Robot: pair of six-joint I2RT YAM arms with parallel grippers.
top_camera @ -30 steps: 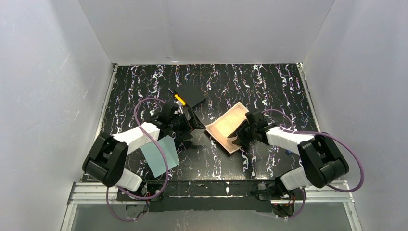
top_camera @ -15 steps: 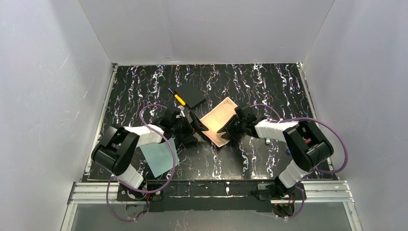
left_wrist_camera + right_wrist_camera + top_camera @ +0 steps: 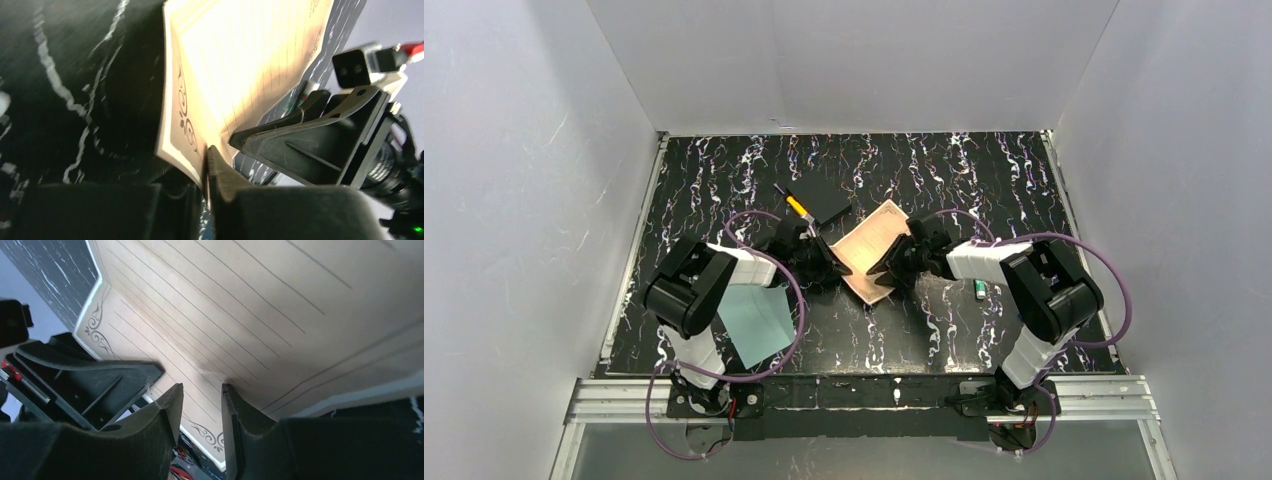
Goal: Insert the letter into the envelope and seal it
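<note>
Both tools are at the letter (image 3: 867, 249) above the middle of the tabletop (image 3: 984, 180): the left tool (image 3: 822, 256) is clenched on its left edge, the right tool (image 3: 898, 262) part open at its right edge, the sheet bowed between them. The envelope (image 3: 757, 319) lies flat near the left arm's base.

Left claw (image 3: 204, 167) clamped on letter (image 3: 235, 65) edge

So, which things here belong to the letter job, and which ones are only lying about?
For the job:
- letter, pinched by the left gripper
- envelope, flat on the table

Lying about:
- black pad
- yellow-handled tool
- small green item
</note>
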